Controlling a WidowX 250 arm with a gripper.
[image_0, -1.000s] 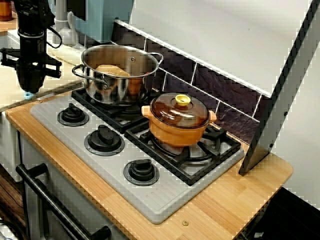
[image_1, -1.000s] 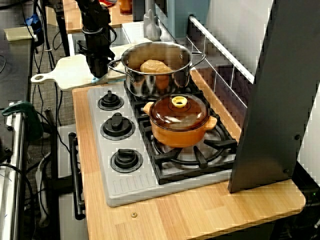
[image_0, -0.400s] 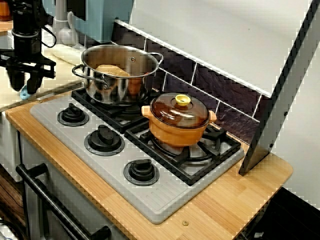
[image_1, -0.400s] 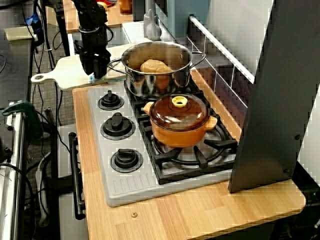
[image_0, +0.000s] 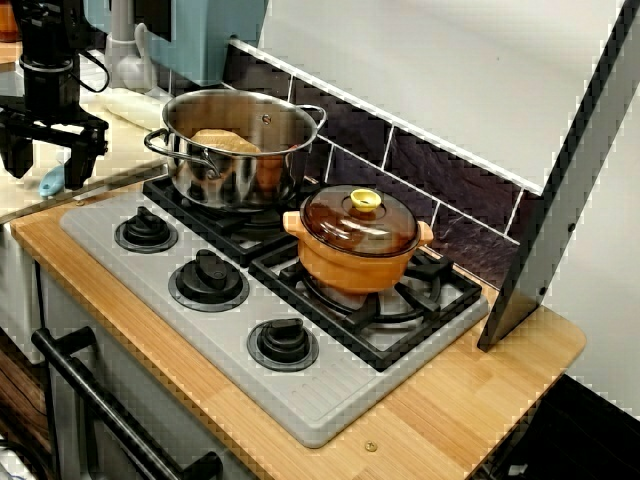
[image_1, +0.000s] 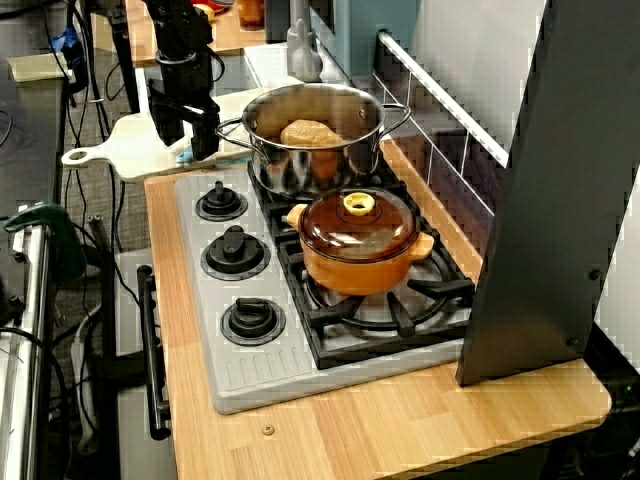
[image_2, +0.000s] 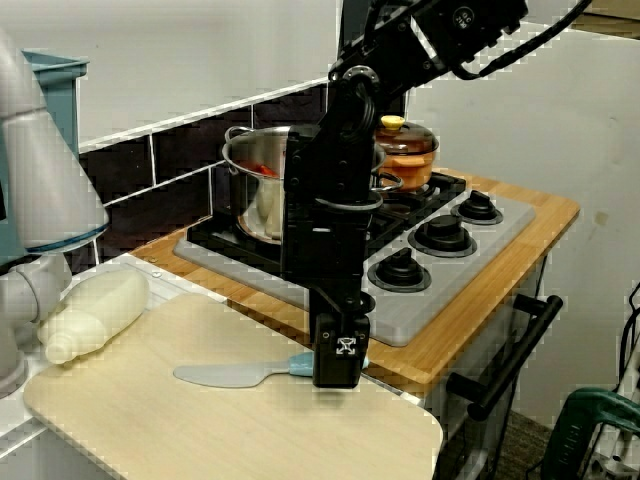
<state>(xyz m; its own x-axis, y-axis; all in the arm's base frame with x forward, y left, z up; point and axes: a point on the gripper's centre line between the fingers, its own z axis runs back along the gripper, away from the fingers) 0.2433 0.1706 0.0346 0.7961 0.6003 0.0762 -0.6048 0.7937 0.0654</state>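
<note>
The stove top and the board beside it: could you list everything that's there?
knife: 1, grey with a light blue handle, flat on the cutting board
cutting board: 1, pale, beside the stove
bottle-shaped thing: 1, cream, lying at the board's far edge
steel pot: 1, silver, on the stove nearer the board
tan lump: 1, inside the steel pot
lidded pot: 1, orange, on the stove beside the steel pot
stove: 1, grey, set in the wooden counter
knobs: 3, black, along the stove's front
gripper: 1, black, open, fingers either side of the knife's handle
</note>
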